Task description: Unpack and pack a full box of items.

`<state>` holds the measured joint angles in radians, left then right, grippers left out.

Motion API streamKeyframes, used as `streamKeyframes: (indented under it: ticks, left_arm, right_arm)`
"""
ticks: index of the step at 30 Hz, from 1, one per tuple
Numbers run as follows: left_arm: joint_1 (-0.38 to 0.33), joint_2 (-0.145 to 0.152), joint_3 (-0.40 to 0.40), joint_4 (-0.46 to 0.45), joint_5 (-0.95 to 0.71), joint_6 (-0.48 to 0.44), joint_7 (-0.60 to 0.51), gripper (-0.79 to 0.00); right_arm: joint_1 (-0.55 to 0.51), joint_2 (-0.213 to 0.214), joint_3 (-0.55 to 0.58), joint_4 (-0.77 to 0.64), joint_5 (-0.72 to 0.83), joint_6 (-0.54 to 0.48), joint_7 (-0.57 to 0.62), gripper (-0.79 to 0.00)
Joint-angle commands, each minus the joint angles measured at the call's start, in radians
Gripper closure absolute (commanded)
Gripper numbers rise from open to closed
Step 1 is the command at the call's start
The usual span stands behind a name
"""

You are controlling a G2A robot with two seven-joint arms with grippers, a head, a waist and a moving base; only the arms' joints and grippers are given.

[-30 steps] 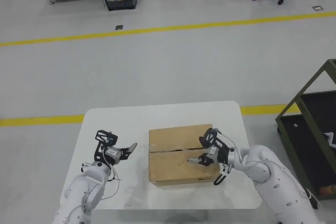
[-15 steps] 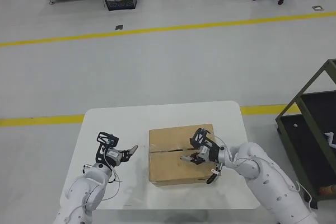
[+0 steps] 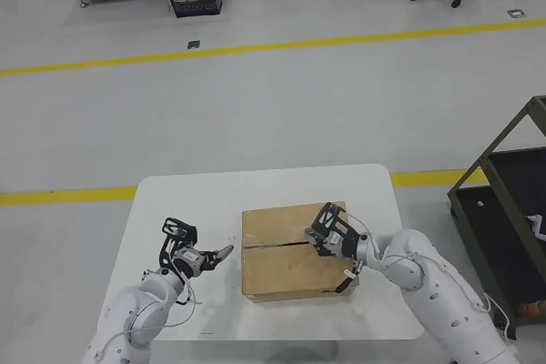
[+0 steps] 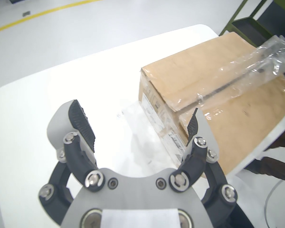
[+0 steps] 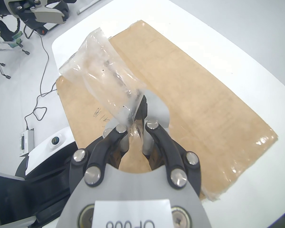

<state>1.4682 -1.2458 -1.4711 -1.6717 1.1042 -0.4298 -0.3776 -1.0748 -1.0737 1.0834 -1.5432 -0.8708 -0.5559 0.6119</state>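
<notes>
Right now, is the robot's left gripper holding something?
No, the left gripper is open with nothing between its fingers, beside the cardboard box.

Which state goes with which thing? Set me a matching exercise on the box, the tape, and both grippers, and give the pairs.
Things:
1. cardboard box
2. clear tape strip
3. left gripper
4. right gripper

States:
A. open, over the white table beside the box
B. shut on the strip
C. raised above the box top, pinched at one end
D. flaps closed, standing on the table

Pairs: 1-D, 2-C, 3-A, 4-B
</notes>
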Motion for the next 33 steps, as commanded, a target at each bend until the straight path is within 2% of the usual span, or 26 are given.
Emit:
streamKeyframes:
  ticks: [1, 4, 7, 19, 28, 33]
  left_arm:
    - [-0.004, 0.003, 0.001, 0.014, -0.054, -0.052, -0.060, -0.785]
    - [-0.019, 0.007, 0.012, 0.040, -0.095, -0.076, -0.142, -0.785]
    - [-0.037, 0.007, 0.030, 0.071, -0.115, -0.066, -0.169, -0.785]
    - [-0.124, 0.002, 0.102, 0.179, -0.162, 0.018, -0.213, -0.785]
    - [-0.159, 0.003, 0.134, 0.209, -0.154, 0.049, -0.220, -0.785]
    - [-0.171, 0.004, 0.151, 0.225, -0.136, 0.065, -0.206, -0.785]
  right_arm:
    - [-0.008, 0.003, 0.012, -0.015, -0.011, 0.008, 0.002, 0.000]
    - [-0.018, 0.007, 0.026, -0.037, -0.026, 0.014, 0.009, 0.000]
    - [-0.022, 0.010, 0.035, -0.051, -0.033, 0.018, 0.014, 0.000]
    - [-0.001, 0.010, 0.022, -0.082, -0.091, 0.034, 0.038, 0.000]
    - [0.003, 0.010, 0.018, -0.109, -0.138, 0.043, 0.041, 0.000]
    - [0.000, 0.013, 0.005, -0.139, -0.238, 0.060, 0.067, 0.000]
